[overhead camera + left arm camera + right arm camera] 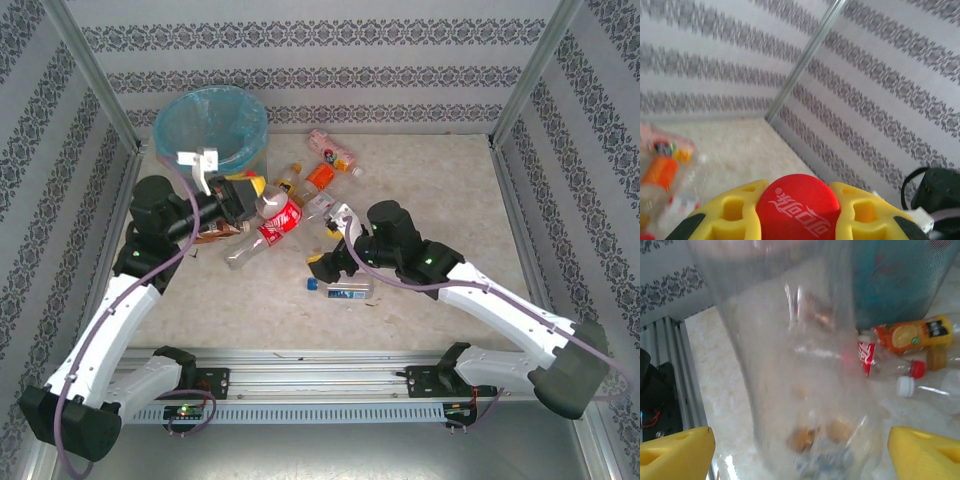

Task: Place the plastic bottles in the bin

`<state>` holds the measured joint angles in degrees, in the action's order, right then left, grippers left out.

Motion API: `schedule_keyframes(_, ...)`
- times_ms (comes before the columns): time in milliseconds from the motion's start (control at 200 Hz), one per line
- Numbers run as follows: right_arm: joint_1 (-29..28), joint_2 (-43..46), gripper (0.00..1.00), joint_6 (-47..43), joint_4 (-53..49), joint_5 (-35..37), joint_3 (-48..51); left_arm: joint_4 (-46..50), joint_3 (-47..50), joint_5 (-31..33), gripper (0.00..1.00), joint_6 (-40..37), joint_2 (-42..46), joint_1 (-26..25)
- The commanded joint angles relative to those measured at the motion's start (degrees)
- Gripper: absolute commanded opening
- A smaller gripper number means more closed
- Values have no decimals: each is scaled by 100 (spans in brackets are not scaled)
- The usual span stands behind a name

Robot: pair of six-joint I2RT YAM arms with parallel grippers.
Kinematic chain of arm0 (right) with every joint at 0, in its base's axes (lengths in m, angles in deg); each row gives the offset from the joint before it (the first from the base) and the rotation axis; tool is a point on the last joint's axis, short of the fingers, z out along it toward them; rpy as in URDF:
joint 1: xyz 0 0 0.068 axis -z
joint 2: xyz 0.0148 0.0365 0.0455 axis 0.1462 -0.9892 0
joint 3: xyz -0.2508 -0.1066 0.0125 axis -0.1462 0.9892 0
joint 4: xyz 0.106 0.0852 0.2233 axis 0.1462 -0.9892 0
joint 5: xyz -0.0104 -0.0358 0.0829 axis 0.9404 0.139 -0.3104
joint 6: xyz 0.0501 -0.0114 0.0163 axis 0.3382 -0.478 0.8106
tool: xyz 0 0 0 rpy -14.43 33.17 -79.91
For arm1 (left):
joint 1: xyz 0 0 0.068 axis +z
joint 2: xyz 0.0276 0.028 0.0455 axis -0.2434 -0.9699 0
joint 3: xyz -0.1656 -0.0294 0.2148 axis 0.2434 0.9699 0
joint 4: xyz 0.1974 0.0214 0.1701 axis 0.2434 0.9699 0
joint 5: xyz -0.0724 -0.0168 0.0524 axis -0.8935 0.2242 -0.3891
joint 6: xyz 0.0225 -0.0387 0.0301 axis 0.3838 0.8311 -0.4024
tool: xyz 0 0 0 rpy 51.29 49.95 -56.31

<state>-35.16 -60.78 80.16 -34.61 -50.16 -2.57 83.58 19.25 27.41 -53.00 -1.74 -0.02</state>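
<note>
**Legible markings, for your record:**
1. Red-labelled bottle (pixel 799 212), left wrist view: you get white brand script in Chinese-style characters, upside down, and you cannot make it out character by character.
2. Orange bottle (pixel 912 335), right wrist view: you see a picture of an orange and a dark patch with white lettering, too small to read.
3. Red-capped clear bottle (pixel 867 356), same view: you find white script on a red label, blurred.

Robot lab test cell — aluminium-framed booth (pixel 94 75), patterned wallpaper panels (pixel 320 60), marble-look tabletop (pixel 440 200)
</note>
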Motion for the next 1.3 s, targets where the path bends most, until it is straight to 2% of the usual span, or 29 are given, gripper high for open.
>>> schedule_keyframes(0,-60,346,89,-90,307,413,17,315,-724,716,0,-812,88,92)
schedule_keyframes(185,-72,749,88,-214,505,700,257,424,-1714,1841,0,-1716,-156,116)
schedule_keyframes(440,-84,739,86,-290,418,708,200,1147,-3200,3524,0,-3367,-1341,184)
schedule_keyframes(575,-141,682,84,-293,453,704,179,1313,-3624,3993,0,-3786,-1924,424)
schedule_keyframes(804,-230,606,83,-367,429,692,135,1455,-3865,3982,0,-3852,-2853,1084)
schedule_keyframes(979,-291,660,83,-423,337,714,159,1250,-3701,3729,0,-3341,-3152,1626)
schedule_keyframes(1294,-315,790,82,-416,364,770,320,860,-2900,3167,0,-3040,-3440,1881)
